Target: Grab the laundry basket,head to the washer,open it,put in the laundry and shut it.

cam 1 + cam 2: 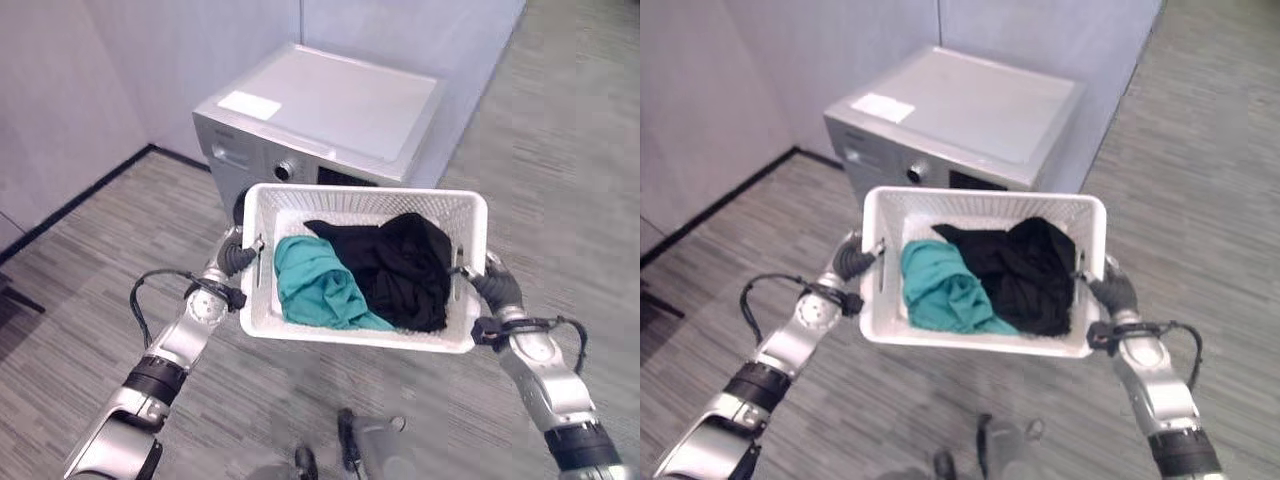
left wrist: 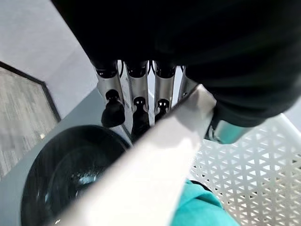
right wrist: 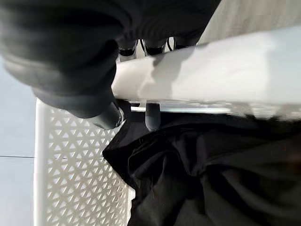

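Grey striped carpet floor [image 1: 560,150] carries the silver washer [image 1: 330,120] (dark round door facing forward), which stands against the pale wall [image 1: 120,70], just beyond the left hand's fingers [image 2: 136,94].

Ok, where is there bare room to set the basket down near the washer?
The washer top is bare except for a white label near its back left corner. Striped floor left of the washer, up to the wall, is free. The basket, held by left hand and right hand, crowds the washer's front.
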Controlling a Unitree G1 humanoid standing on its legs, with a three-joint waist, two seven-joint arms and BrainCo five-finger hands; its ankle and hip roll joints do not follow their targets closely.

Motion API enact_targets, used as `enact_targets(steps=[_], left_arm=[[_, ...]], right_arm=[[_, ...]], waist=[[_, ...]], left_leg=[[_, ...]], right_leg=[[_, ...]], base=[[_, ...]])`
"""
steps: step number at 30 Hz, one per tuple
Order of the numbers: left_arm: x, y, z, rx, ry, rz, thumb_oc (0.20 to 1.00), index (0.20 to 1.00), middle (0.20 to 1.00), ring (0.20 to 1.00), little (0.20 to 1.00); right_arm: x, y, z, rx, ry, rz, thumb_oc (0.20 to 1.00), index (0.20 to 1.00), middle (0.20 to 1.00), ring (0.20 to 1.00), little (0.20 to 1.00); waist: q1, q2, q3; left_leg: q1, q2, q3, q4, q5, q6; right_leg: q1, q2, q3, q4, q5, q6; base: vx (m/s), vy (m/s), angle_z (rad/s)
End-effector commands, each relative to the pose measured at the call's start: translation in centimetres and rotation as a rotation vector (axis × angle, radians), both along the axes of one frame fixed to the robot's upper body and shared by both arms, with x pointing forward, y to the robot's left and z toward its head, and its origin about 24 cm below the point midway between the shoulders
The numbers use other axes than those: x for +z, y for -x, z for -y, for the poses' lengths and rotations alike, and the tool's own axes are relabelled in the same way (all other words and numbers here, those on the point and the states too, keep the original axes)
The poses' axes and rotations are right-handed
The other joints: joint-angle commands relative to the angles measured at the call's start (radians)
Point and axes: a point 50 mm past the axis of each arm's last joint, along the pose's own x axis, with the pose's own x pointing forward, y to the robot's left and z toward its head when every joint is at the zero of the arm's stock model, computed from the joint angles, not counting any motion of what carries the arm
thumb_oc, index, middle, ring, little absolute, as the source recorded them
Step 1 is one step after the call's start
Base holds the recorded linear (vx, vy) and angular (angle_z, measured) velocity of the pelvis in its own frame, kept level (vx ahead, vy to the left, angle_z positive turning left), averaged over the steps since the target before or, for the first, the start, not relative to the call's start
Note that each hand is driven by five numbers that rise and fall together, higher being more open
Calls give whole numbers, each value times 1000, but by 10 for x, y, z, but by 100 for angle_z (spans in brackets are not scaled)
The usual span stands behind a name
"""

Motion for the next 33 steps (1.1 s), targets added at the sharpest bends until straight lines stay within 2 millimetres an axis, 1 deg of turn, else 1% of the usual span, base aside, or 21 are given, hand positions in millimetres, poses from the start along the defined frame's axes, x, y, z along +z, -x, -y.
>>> enact_targets(steps=[1,2,3,4,5,6,7,8,9,11,12,13,14,15,16,18,19,20,21,25,33], left_arm=[[59,-9,-19,63,18,241,200,200,200,200,200],[61,-9,-19,59,10,248,200,200,200,200,200],[61,-9,-18,53,11,251,200,200,200,200,200],[62,-9,-18,54,20,256,200,200,200,200,200],[64,-9,-19,57,28,264,200,200,200,200,200],[70,-6,-26,85,57,292,200,200,200,200,200],[71,-6,-26,91,67,300,200,200,200,200,200],[71,-6,-26,91,67,301,200,200,200,200,200],[70,-4,-27,102,86,308,200,200,200,200,200],[73,-4,-29,104,105,321,200,200,200,200,200],[76,-2,-31,106,112,331,200,200,200,200,200],[76,-2,-31,107,112,330,200,200,200,200,200],[77,0,-34,110,124,336,200,200,200,200,200],[84,2,-43,125,130,362,200,200,200,200,200],[84,2,-43,125,130,362,200,200,200,200,200],[97,3,-49,138,133,407,200,200,200,200,200],[112,6,-53,132,123,460,200,200,200,200,200],[113,6,-53,132,123,461,200,200,200,200,200],[122,10,-54,111,121,489,200,200,200,200,200],[139,14,-54,84,111,548,200,200,200,200,200],[171,-1,-48,82,37,600,200,200,200,200,200]], right_arm=[[71,-16,22,-64,-12,316,200,200,200,200,200],[76,-16,20,-55,-22,336,200,200,200,200,200],[77,-16,21,-60,-23,340,200,200,200,200,200],[78,-15,21,-60,-26,344,200,200,200,200,200],[83,-15,22,-64,-23,360,200,200,200,200,200],[94,-17,14,-44,-38,408,200,200,200,200,200],[95,-17,10,-28,-38,415,200,200,200,200,200],[95,-17,10,-28,-38,416,200,200,200,200,200],[93,-15,7,-11,-31,407,200,200,200,200,200],[94,-15,2,16,-36,415,200,200,200,200,200],[95,-15,-2,31,-47,419,200,200,200,200,200],[94,-15,-2,32,-47,419,200,200,200,200,200],[96,-16,-5,46,-53,424,200,200,200,200,200],[99,-17,-10,75,-59,435,200,200,200,200,200],[99,-17,-10,76,-60,436,200,200,200,200,200],[106,-18,-13,100,-72,461,200,200,200,200,200],[114,-17,-11,107,-63,486,200,200,200,200,200],[114,-18,-11,107,-63,487,200,200,200,200,200],[123,-17,-9,112,-33,505,200,200,200,200,200],[135,-15,-10,137,19,534,200,200,200,200,200],[148,-39,-26,175,67,505,200,200,200,200,200]], waist=[[5,-2,-82],[10,-1,-110],[7,-10,-114],[-1,-16,-118],[-5,-23,-114],[27,-32,-75],[42,-40,-61],[40,-37,-61],[51,-51,-47],[66,-64,-42],[74,-64,-44],[77,-68,-43],[84,-68,-51],[103,-57,-62],[103,-61,-62],[115,-52,-72],[122,-39,-79],[120,-39,-80],[114,-16,-96],[114,10,-131],[117,22,-149]], left_leg=[[173,105,-107,-61,-93,-35],[197,122,-72,-19,-127,-52],[173,141,-38,86,-107,-89],[136,189,-1,205,-70,-127],[63,264,26,417,7,-175],[-61,306,-5,735,120,-190],[-112,297,-45,823,132,-179],[-119,301,-51,833,129,-180],[-186,337,-90,875,130,-139],[-234,374,-121,755,96,-103],[-218,379,-126,664,95,-102],[-210,376,-119,656,98,-101],[-196,374,-135,514,124,-110],[-164,373,-199,245,163,-139],[-156,369,-194,226,177,-139],[-121,364,-281,38,225,-164],[-123,354,-336,-35,261,-180],[-122,354,-337,-41,265,-180],[-102,354,-340,-97,259,-189],[-63,325,-314,-99,228,-201],[-2,291,-274,-143,204,-185]], right_leg=[[137,-42,-95,-111,39,47],[193,-47,-171,-115,-12,33],[233,-39,-195,-138,-21,14],[260,-30,-194,-144,-30,2],[287,-16,-195,-154,-38,-22],[344,22,-157,-157,-65,-74],[360,28,-132,-158,-70,-87],[357,32,-135,-157,-70,-89],[385,39,-99,-150,-80,-102],[403,26,-67,-146,-88,-88],[406,24,-49,-144,-92,-80],[409,21,-45,-144,-91,-80],[407,17,-24,-147,-91,-76],[418,21,18,-143,-102,-65],[417,18,19,-145,-98,-65],[434,20,61,-139,-122,-62],[443,22,84,-137,-131,-58],[441,21,82,-136,-131,-59],[444,23,90,-131,-145,-53],[458,-21,100,-138,-135,-25],[453,-66,147,-140,-119,19]], base=[[324,-31,-14],[284,-115,1],[411,-183,4],[216,-264,-3],[228,-315,-12],[162,-265,-18],[89,-151,-16],[85,-62,-133],[106,-25,-139],[146,51,-86],[99,75,-46],[98,86,-51],[195,190,-48],[183,185,-46],[239,203,-62],[228,171,-96],[182,159,-94],[219,229,-42],[191,205,40],[177,213,29],[117,126,-27]])
